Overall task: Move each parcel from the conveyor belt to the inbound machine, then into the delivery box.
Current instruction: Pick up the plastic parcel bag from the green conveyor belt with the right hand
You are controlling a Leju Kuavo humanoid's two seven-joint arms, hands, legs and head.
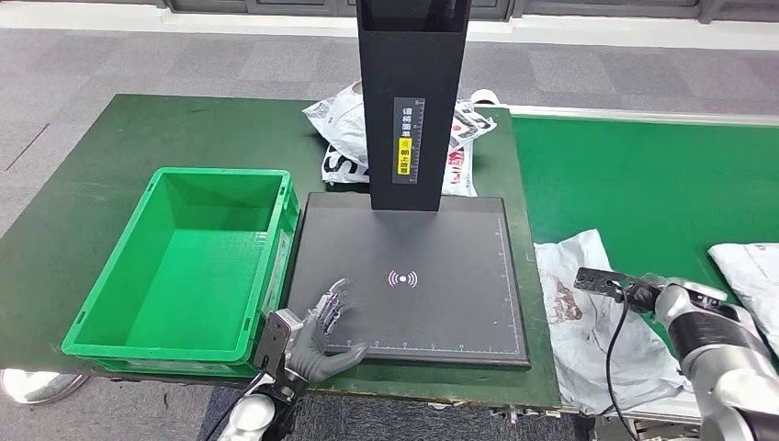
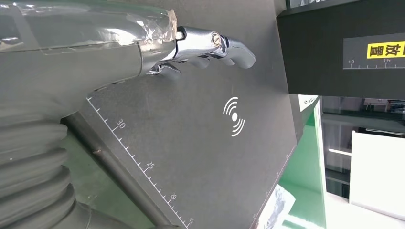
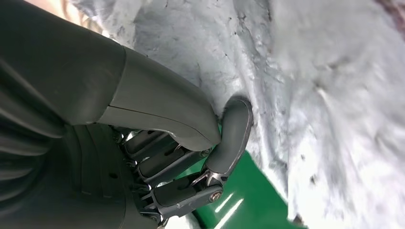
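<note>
On the green conveyor belt (image 1: pixel 643 184) lie two crumpled grey plastic parcels — one (image 1: pixel 588 322) at its near edge, another (image 1: pixel 749 276) cut off at the picture's right. A third, white printed parcel (image 1: pixel 344 138) sits half hidden behind the black inbound machine (image 1: pixel 413 266). One empty green plastic crate (image 1: pixel 184 266) stands on the dark green table (image 1: pixel 92 165); grey floor lies beyond. The left hand (image 1: pixel 326 322) hovers open, fingers spread, over the machine's plate. The right hand (image 3: pixel 210 148) presses against the near parcel — whether it grips, I cannot tell.
</note>
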